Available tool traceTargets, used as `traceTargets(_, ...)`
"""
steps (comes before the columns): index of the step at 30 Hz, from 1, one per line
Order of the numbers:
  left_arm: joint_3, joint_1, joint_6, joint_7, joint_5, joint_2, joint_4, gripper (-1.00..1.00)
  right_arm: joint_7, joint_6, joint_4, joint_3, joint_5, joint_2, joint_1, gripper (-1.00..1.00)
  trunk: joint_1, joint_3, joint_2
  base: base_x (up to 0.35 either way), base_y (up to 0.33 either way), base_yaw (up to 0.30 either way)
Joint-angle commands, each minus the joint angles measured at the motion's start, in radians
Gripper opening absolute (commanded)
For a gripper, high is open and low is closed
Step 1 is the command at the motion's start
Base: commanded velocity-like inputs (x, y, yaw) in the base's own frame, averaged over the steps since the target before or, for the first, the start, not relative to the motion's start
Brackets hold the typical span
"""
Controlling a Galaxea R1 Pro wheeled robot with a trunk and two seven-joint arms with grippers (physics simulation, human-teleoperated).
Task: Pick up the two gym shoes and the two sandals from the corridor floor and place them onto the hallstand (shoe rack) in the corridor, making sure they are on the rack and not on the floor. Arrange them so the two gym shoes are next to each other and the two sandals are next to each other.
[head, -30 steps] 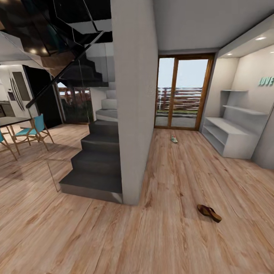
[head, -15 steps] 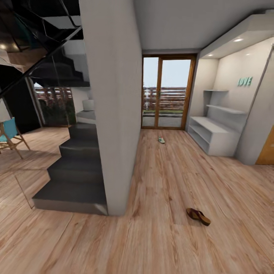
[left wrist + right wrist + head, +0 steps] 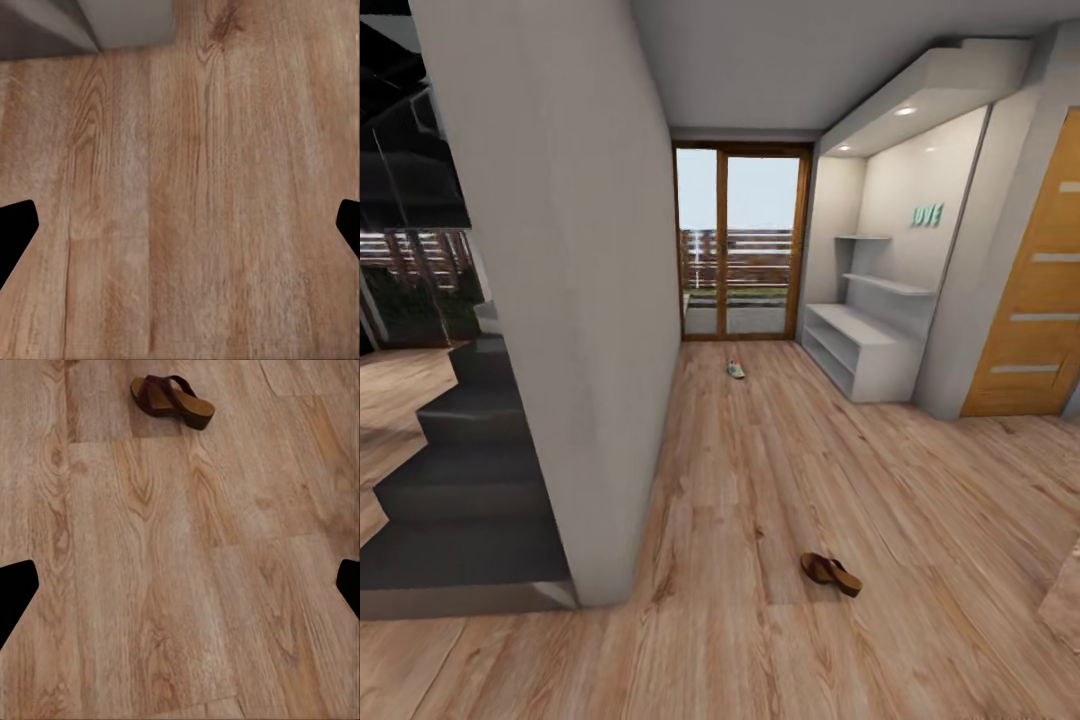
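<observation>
Nearest task thing is one sandal [image 3: 830, 574], lying flat on the corridor floor [image 3: 780, 470], ahead of the robot and a bit to its right in the head view. Its long axis runs slantwise across the planks, one end toward the robot's left and farther off, the other toward its right and nearer.

Right wrist view: the same sandal [image 3: 172, 401] sits well apart from the right gripper [image 3: 180, 589], out ahead along the finger direction. Wide strap up, tan footbed showing. Both fingertips show as dark tips at opposite picture edges, so the right jaws are spread wide w/ nothing between them but bare planks.

The left gripper [image 3: 180, 229] is likewise spread wide and empty, over bare planks, w/ a grey wall base [image 3: 112, 22] at the far edge of its view. No shoe in front of it.

Judgement: the right arm is the nearer one for this sandal. The base must roll closer first; then the jaws need turning to close across the sandal's narrow width, not along its length.

Farther down the corridor, one gym shoe [image 3: 736, 369] lies on the floor near the glass door [image 3: 740, 250], too small to tell heel from toe. The hallstand [image 3: 860, 350] stands against the right wall, just beyond and right of that shoe, w/ two wall shelves [image 3: 885, 283] above; top and compartments look bare.
</observation>
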Motion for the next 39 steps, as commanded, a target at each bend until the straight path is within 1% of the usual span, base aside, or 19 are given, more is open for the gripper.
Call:
traceTargets(1,0.000,0.000,-0.003,0.001,0.000,0.000,0.000,1.00,0.000,-0.003,0.001,0.000,-0.001,0.000,-0.001,1.00,0.000,-0.001,0.000,0.224,-0.161,-0.296)
traceTargets(6,0.002,0.000,-0.004,0.002,0.000,0.002,0.000,1.00,0.000,-0.003,0.003,0.000,-0.001,0.001,-0.001,1.00,0.000,-0.001,0.000,0.157,-0.113,-0.296)
traceTargets(14,0.003,0.000,-0.005,0.003,0.000,0.002,0.000,1.00,0.000,-0.003,0.004,0.000,-0.001,0.001,-0.001,1.00,0.000,-0.001,0.000,0.138,-0.023,-0.296)
traceTargets(22,0.003,-0.001,-0.005,0.003,0.000,0.002,0.001,1.00,0.000,-0.003,0.004,0.001,-0.001,0.002,-0.001,1.00,0.000,-0.001,0.000,0.304,-0.027,-0.296)
traceTargets(33,0.003,-0.002,-0.006,0.003,0.000,0.002,0.005,1.00,0.000,-0.003,0.005,0.002,-0.001,0.002,-0.001,1.00,0.000,-0.001,0.000,0.317,-0.150,-0.295)
traceTargets(39,0.003,-0.002,-0.006,0.003,0.001,0.002,0.005,1.00,0.000,-0.003,0.005,0.002,-0.001,0.002,-0.001,1.00,0.000,-0.001,0.000,0.313,-0.170,-0.138)
